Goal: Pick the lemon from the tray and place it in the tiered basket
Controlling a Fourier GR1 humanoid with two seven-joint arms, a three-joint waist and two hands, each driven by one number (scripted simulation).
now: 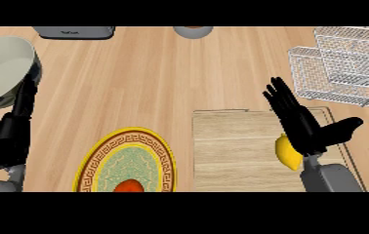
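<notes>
Right hand (pixel 301 126) hovers spread and holding nothing, lemon (pixel 287 152) just under its palm on the tray (pixel 231 145): reach stage, next it needs fingers closing around it.

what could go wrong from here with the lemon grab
The right hand is open and sits over the lemon, hiding part of it, so closing may nudge it along the wooden tray rather than enclose it. The tiered basket lies further ahead; its wire rim could catch the fingers during transfer.
</notes>
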